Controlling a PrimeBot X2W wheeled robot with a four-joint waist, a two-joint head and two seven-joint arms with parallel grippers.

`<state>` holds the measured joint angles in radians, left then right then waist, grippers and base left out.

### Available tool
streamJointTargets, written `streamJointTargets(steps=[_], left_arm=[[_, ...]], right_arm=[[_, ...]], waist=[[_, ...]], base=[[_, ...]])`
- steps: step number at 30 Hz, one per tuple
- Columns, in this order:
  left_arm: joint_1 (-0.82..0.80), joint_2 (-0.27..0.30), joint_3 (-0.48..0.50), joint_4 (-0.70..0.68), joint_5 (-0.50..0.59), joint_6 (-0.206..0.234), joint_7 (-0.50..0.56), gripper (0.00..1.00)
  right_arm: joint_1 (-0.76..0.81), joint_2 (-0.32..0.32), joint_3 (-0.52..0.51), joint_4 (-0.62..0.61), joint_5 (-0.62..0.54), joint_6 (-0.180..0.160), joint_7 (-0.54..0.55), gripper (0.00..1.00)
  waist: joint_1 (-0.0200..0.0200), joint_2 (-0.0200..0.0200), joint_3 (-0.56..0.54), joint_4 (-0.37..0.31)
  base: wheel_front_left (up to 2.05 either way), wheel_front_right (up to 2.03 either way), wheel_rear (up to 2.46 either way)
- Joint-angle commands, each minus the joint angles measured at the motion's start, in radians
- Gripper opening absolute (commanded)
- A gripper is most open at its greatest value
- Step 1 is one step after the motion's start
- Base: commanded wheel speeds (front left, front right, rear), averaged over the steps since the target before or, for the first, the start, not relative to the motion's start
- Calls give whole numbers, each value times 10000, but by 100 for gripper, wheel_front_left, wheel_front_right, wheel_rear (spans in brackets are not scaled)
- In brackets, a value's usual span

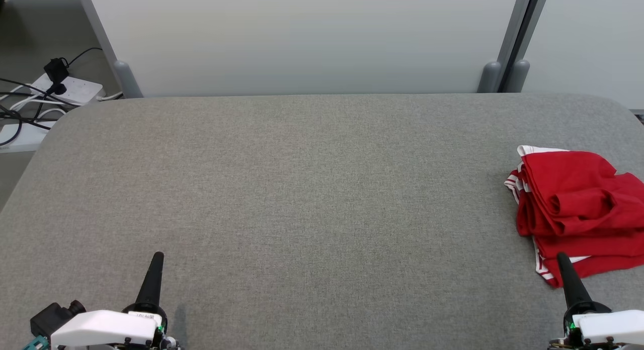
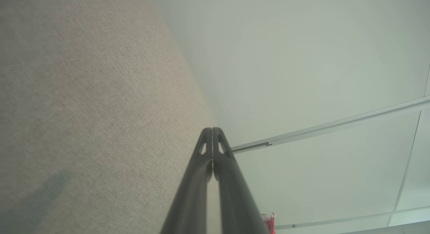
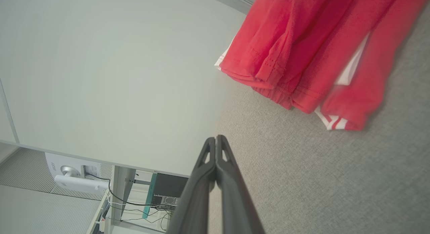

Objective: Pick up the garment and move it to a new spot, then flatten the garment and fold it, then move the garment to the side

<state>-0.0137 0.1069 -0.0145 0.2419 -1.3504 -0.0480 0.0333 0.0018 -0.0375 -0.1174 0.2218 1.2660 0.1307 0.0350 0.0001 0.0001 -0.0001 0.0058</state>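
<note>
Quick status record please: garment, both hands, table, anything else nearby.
garment: red with white striped trim, loosely folded in layers, lying at the table's right edge, partly cut off by the head view's border
left hand: shut, empty, low over the table's near left
right hand: shut, empty, just short of the garment's near edge, not gripping it
table: grey fabric top, bare in the middle
off table: white power strip with black cables on the floor, far left
</note>
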Motion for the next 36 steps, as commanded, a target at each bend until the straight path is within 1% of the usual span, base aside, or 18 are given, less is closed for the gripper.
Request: streamJointTargets(steps=[1,28,36], left_arm=[[-627,39,377,-191,-243,-145,60,0],[-938,-525,1232,34,-2587,-818,759,0],[-942,-535,1248,36,-2610,-826,772,0]], right_arm=[[-542,-166,144,-163,333,1,92,0],[-1086,-164,80,223,3423,0,740,0],[-1093,-160,73,228,3455,0,753,0]], waist=[[-1,-1,1,-2],[-1,-1,31,-57],[-1,-1,31,-57]], base=[[0,0,0],[0,0,0],[0,0,0]])
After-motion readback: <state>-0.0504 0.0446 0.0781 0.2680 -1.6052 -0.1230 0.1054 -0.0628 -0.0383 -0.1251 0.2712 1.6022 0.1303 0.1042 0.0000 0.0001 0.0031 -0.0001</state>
